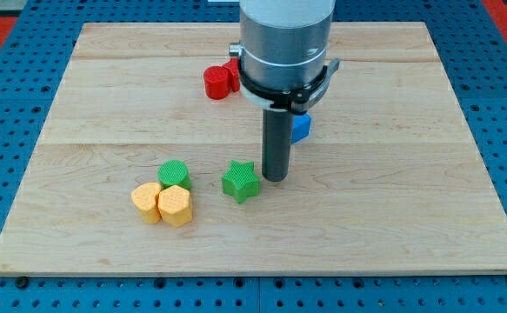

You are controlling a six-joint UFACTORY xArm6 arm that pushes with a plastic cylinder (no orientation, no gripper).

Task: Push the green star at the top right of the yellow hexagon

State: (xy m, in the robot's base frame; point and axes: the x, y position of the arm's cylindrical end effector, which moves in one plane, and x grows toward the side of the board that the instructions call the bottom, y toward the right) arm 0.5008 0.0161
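- Wooden board point(392, 217) lies on a blue perforated surface point(10, 96), filling most of the view.
- The arm's grey cylindrical housing point(285, 43) comes down from the view's top centre; a dark rod point(276, 143) drops straight from it.
- The tip point(276, 178) rests at board level, just beside the green star point(240, 182), on the star's right and slightly toward the view's top. Whether the two actually touch cannot be told; the gap, if any, is very thin.
- No jaws on this rig, only the plain rod, so nothing to note as apart, together or clamped.
- Green star sits near the board's middle, a little toward the view's bottom, flat on the wood.
- Yellow hexagon point(175, 205) lies to the star's left and slightly lower, near but apart from it.
- A second yellow block point(145, 202), shape unclear, touches the hexagon on its left.
- A green block point(174, 174), roundish, sits just above the hexagon, touching or almost touching both yellow pieces; the three form a tight cluster.
- Red block point(221, 81), shape not clear, lies toward the view's top, left of the housing and partly cut off by it.
- Blue block point(301, 128) shows only as a sliver to the right of the rod, mostly hidden behind it.
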